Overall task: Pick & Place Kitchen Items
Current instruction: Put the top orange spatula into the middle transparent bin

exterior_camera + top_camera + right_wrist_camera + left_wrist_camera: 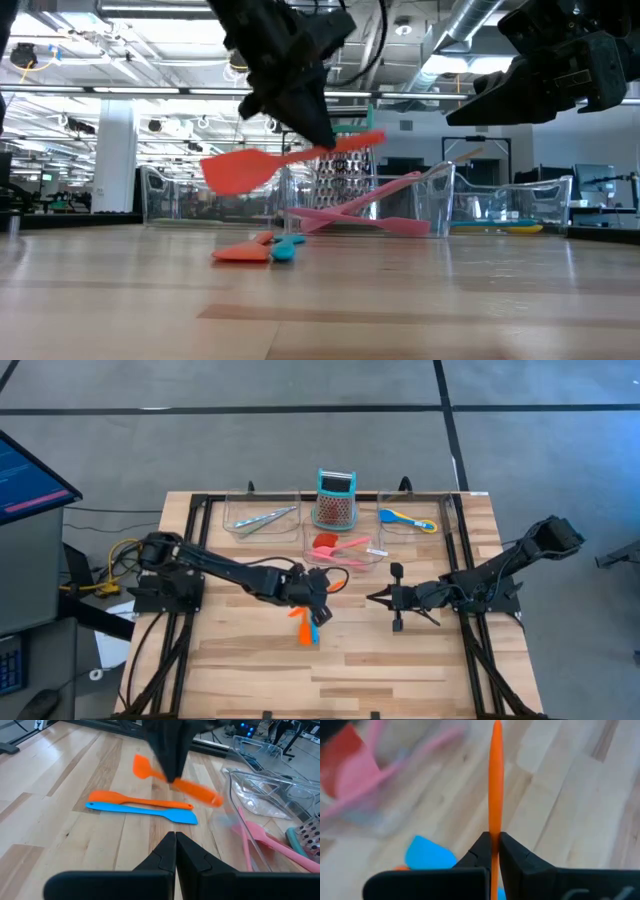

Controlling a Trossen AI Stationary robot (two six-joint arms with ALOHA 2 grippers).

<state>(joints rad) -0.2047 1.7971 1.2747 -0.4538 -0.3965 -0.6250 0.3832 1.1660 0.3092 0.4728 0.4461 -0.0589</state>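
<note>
a teal-topped grater [336, 499] stands among clear trays [243, 522] on the wooden table [400, 670]

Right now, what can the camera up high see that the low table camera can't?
Only the high view shows the whole wooden table, the silvery tongs in the left tray, and both arms, with the right claw shut and empty. Only the low view shows that the orange spatula hangs above the table, and the room's ceiling pipes. Both show the left claw shut on that spatula, the orange spoon and blue spatula lying below, the pink utensils and the grater.
</note>
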